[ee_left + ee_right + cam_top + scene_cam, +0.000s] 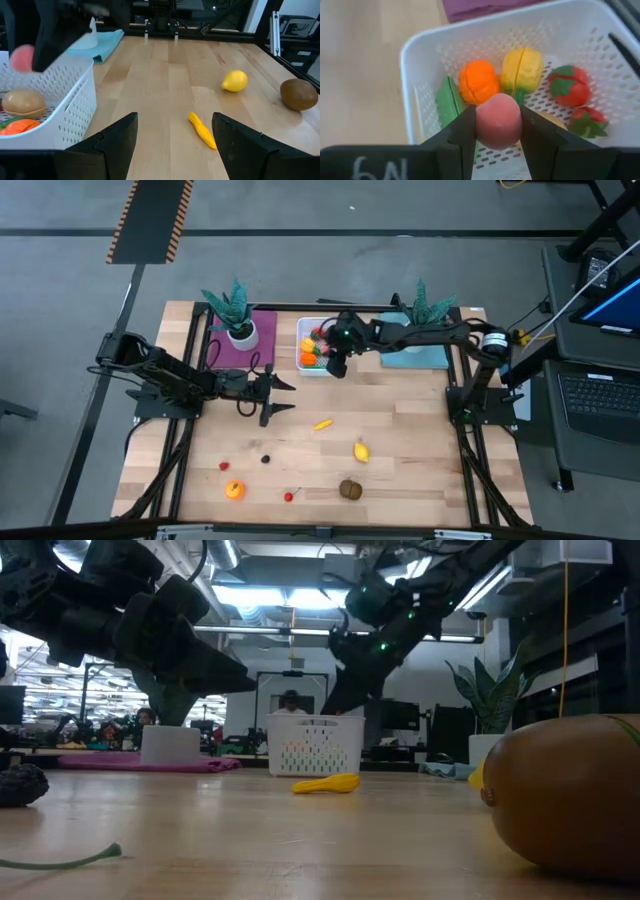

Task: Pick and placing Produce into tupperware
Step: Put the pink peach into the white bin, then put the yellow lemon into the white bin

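The white tupperware [312, 346] sits at the table's far middle and holds an orange [477, 81], a yellow piece [522, 69], a green cucumber [447, 102] and strawberries [568, 86]. My right gripper [498, 125] hovers over its right-hand part, shut on a pink round fruit [498, 120]. My left gripper [280, 395] waits open left of centre, its fingers [172, 135] apart above the bare table. A banana [322, 423], lemon [361, 451], brown kiwi [350, 489], orange [234, 490], cherry [289, 496] and strawberry [224, 466] lie on the table. My right gripper pinches the pink round fruit [498, 142] between its two fingers, one on each side of its round body. The fingers come from above, slanting down. The fruit is lifted clear above the tub's inside.
Two teal spiky plants in white pots [238, 315] [424, 308] stand either side of the tub, on a purple mat [262, 345] and a teal mat [415, 357]. A small dark item [266, 459] lies near the strawberry. Bare wood lies between the tub and the loose fruit.
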{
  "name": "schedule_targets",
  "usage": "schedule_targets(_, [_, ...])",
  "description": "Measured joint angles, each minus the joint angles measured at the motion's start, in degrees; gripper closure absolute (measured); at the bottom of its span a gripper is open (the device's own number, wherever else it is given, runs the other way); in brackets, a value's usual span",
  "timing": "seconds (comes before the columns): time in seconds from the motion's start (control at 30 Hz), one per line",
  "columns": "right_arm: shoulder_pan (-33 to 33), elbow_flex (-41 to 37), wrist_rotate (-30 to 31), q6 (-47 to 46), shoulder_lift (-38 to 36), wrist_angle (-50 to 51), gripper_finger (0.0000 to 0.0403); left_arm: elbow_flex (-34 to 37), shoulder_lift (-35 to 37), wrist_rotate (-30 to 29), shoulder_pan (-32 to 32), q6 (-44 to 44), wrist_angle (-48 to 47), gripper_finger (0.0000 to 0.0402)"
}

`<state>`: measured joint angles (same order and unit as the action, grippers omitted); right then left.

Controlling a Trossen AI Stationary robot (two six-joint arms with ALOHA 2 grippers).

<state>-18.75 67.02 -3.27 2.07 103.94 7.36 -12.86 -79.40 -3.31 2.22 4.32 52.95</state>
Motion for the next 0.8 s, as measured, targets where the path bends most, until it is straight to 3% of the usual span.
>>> schedule_targets(0.4, [-0.02,-0.09,-0.48,0.15,3.98,-1.71,0.0270,0.00,0.00,0.00,0.00,0.00,-0.42,0.0154])
schedule_targets(0.8, [0.00,-0.04,-0.47,-0.09,3.98,-3.62,0.0203,0.00,0.00,0.00,0.00,0.00,-0.42,0.0154])
